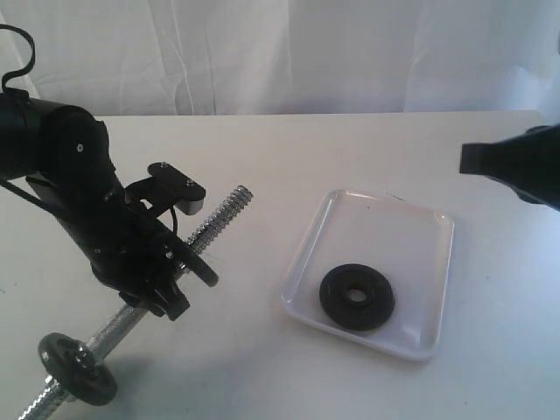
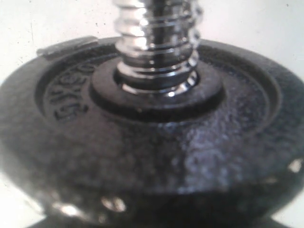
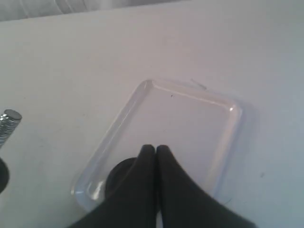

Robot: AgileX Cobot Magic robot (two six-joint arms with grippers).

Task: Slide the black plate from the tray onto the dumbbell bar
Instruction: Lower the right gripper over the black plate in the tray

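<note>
The black plate [image 1: 356, 297] lies flat in the near part of the white tray [image 1: 398, 236]. My left gripper [image 1: 179, 282] is shut on the chrome dumbbell bar [image 1: 220, 213], which slants with its free threaded end raised toward the tray. A black disc [image 1: 79, 369] sits near the bar's low end. The left wrist view is filled by a black disc [image 2: 156, 142] on the threaded bar [image 2: 154, 42]; the fingers do not show there. My right gripper [image 3: 155, 149] is shut and empty, hovering to the right of the tray [image 3: 190, 116]. It half hides the black plate [image 3: 118, 172].
A white table [image 1: 350, 149] carries everything, with a white cloth backdrop behind. The right arm [image 1: 516, 166] enters at the right edge, high above the table. The bar's threaded tip [image 3: 9, 121] shows at the edge of the right wrist view.
</note>
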